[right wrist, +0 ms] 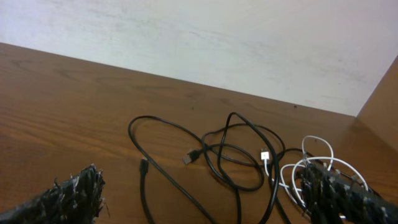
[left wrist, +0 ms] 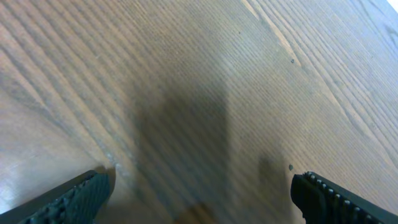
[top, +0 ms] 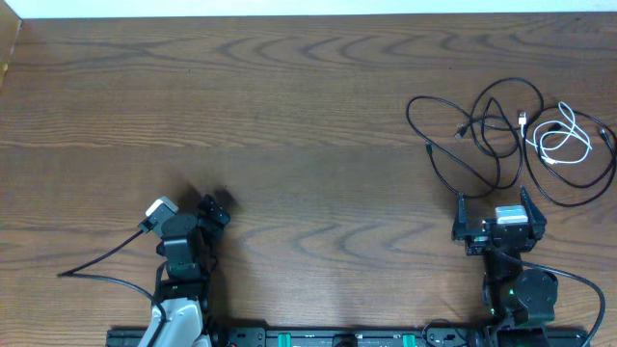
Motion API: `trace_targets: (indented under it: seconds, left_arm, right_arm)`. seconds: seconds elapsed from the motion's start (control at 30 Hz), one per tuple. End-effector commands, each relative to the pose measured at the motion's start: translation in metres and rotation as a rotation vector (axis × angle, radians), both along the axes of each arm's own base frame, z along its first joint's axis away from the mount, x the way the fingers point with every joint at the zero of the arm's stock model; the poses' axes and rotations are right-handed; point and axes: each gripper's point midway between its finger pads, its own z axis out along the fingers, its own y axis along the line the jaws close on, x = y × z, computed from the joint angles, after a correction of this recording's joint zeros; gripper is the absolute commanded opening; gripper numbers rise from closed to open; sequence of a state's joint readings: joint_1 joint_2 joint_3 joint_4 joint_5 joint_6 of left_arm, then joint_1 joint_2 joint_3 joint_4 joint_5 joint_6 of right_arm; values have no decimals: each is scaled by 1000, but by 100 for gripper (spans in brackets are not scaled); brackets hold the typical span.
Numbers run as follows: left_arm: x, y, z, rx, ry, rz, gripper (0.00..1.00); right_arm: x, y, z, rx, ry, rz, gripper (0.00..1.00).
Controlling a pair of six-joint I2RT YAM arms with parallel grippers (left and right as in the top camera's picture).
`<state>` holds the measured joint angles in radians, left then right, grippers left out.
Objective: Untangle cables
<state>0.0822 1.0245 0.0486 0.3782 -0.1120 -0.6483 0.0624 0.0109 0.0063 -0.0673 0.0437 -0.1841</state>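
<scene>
Overhead, my two arms sat at the six o'clock edge of the brown wood-grain table (top: 289, 116). My left gripper (top: 216, 209) was toward eight o'clock and my right gripper (top: 494, 204) toward four o'clock. Both sets of jaws were spread wide and held nothing.

The tangle lay at about two o'clock on the table, just beyond my right gripper at its twelve o'clock and apart from its fingertips. Several thin black cables (top: 479, 126) looped over one another there, with small plug ends pointing into the middle of the loops. A shorter white cable (top: 559, 135) was coiled at the three o'clock side of the black ones, and black strands crossed its coil.

From the right wrist, my right gripper (right wrist: 202, 190) showed its two ribbed fingertips far apart. The black cables (right wrist: 219, 155) lay between them and farther out, and the white cable (right wrist: 287, 169) sat near the fingertip at three o'clock. A pale wall (right wrist: 217, 43) rose behind the table edge.

From the left wrist, my left gripper (left wrist: 199, 186) stood open over bare wood grain, with only a blurred shadow beneath it.
</scene>
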Motion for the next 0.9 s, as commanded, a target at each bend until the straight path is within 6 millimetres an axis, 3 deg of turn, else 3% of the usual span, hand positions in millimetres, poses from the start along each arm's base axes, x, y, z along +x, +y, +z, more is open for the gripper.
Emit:
trace_targets:
  seconds: [0.0,0.27,0.5,0.7,0.87]
  left_arm:
    - [-19,-1,-19,-1,63,2,100]
    - [-25,-2,-16,-2,69,2,100]
    - [-38,-2,-1,43,45,-33,100]
    - [-16,-20,59,185,-206,-235,100]
    - [-12,-23,91,263,-338,-263,100]
  right_arm:
    - [0,0,0,8,-1,1,99]
    - [0,0,0,8,-1,2,99]
    - [0,0,0,8,-1,1,99]
    - [0,0,0,8,-1,1,99]
    - [0,0,0,8,-1,1,99]
